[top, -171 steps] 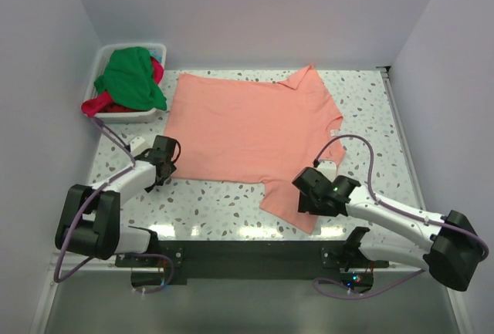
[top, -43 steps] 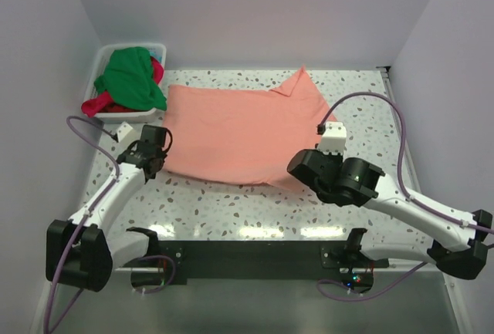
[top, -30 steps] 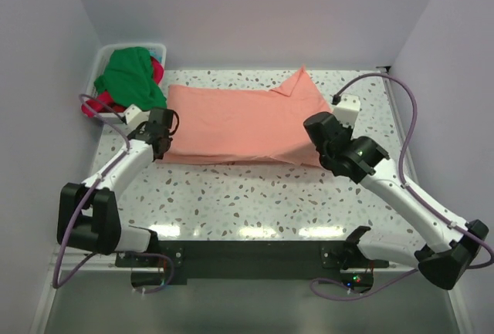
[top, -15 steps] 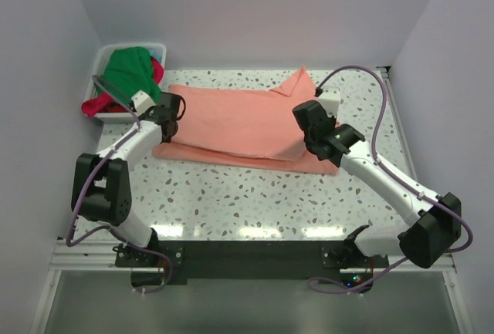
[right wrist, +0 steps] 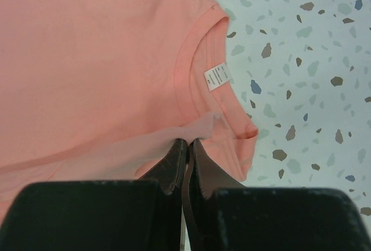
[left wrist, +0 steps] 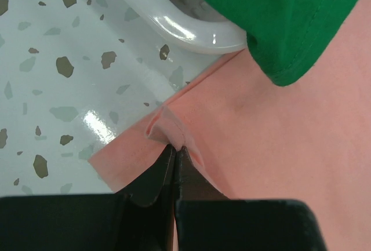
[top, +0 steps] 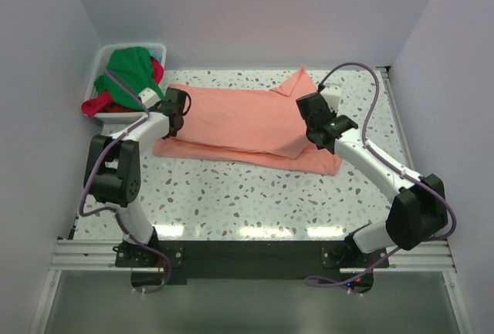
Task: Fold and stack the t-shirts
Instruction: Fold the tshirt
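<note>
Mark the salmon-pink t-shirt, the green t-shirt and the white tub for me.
salmon-pink t-shirt [top: 239, 118], top view, middle of the folded body.
green t-shirt [top: 131, 68], top view, bunched cloth in the tub.
white tub [left wrist: 185, 31], left wrist view, glossy corner rim.

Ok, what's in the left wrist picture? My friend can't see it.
The left tool pinches a fold at the edge of the salmon-pink shirt. Beyond it, a green shirt hangs over the rim of a white tub on the speckled table.
</note>
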Controlling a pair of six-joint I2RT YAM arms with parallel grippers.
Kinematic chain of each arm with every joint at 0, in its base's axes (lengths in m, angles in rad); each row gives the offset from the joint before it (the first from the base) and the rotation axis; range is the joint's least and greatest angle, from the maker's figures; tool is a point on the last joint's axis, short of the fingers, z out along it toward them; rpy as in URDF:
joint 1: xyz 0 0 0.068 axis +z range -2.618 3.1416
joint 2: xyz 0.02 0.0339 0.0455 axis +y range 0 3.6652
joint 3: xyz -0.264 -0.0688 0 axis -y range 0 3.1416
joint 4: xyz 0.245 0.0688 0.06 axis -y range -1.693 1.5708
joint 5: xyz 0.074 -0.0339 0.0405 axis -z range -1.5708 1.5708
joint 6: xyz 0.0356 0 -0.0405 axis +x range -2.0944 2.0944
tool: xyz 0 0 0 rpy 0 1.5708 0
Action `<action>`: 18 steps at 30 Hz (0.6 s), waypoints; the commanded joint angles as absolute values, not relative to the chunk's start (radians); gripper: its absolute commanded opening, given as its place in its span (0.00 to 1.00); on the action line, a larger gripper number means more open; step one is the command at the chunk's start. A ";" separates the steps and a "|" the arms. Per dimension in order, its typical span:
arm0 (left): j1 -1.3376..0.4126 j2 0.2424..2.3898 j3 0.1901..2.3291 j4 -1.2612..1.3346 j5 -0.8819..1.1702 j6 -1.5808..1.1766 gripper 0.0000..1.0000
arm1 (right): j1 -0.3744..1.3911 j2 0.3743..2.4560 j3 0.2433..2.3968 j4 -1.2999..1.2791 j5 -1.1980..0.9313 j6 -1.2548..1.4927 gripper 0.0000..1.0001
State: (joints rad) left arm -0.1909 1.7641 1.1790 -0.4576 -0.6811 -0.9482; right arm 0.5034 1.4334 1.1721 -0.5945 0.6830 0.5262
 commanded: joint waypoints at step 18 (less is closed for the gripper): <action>-0.179 1.930 1.313 -0.374 -0.704 -0.885 0.53 | 0.393 1.686 1.341 -0.437 0.604 0.476 0.00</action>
State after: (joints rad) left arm -0.1902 1.9125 1.2778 -0.4240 -0.6746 -0.9001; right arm 0.4065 1.6535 1.2785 -0.4953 0.6117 0.4911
